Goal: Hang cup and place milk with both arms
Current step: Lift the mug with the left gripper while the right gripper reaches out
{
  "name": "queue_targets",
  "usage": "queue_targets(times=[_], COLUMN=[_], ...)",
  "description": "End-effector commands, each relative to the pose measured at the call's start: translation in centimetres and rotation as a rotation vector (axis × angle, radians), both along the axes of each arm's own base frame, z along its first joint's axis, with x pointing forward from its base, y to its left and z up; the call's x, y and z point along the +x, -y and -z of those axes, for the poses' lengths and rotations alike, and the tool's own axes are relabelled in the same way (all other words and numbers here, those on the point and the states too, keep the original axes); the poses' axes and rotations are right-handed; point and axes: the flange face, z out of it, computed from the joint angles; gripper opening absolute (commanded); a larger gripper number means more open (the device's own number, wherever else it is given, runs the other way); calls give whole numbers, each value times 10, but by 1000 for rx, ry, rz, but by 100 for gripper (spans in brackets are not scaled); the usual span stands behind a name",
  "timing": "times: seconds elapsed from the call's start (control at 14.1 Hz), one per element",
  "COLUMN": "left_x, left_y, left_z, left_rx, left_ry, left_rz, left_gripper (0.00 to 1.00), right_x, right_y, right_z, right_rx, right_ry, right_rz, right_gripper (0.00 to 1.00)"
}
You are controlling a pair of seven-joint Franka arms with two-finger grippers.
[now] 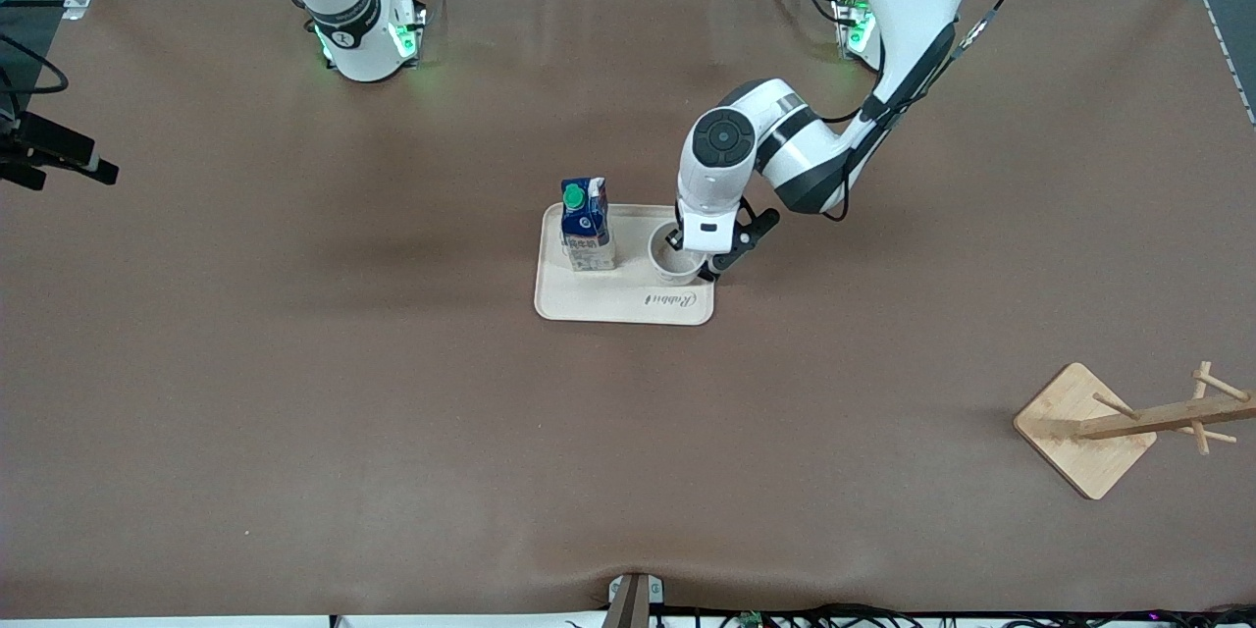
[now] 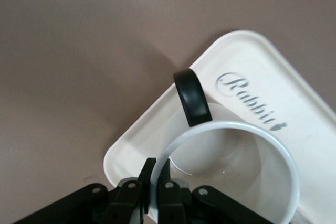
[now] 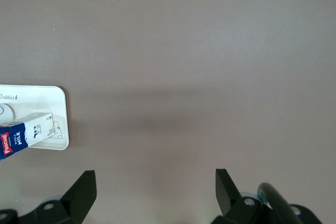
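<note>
The left pincer (image 1: 690, 253) is down on the cream tray (image 1: 608, 306) at mid-bench (image 1: 294, 363), its fingers (image 2: 145, 181) pinched on the rim of the white cup (image 2: 231, 171), one inside and one outside. The milk (image 1: 586, 226) stands upright on the same tray just beside the cup, toward the right arm's end. The right pincer (image 3: 156, 188) waits over bare bench, spread wide with nothing in it, and the wooden rack (image 1: 1128, 424) lies well apart near the left arm's end.
</note>
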Motion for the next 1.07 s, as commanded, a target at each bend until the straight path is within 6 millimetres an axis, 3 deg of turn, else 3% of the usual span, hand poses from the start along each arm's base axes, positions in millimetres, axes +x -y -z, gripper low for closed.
queue_targets(times=[0.0, 0.07, 0.36, 0.5, 0.64, 0.71, 0.78, 0.99], left_x=[13, 20, 70, 84, 96, 99, 106, 124], left_y=[-10, -19, -90, -126, -161, -176, -194, -252], left_z=[-53, -75, -139, -157, -178, -191, -203, -246], left_rx=[36, 57, 99, 131, 153, 157, 148, 169], left_ry=[104, 120, 171, 157, 158, 152, 139, 62], left_rz=[56, 92, 211, 286, 378, 426, 466, 596], left_gripper=[0, 0, 0, 0, 0, 0, 0, 0], right_x=[10, 11, 23, 28, 31, 40, 45, 38], right_y=[-6, -6, -7, -7, -9, -15, -21, -25], right_z=[8, 11, 29, 53, 60, 87, 101, 115], right_rx=[22, 31, 123, 128, 122, 132, 136, 154], right_ry=[0, -4, -18, -71, -85, -137, -166, -251], right_rz=[-17, -15, -7, -6, -12, -18, -35, -38], right_gripper=[100, 100, 100, 100, 100, 100, 100, 100])
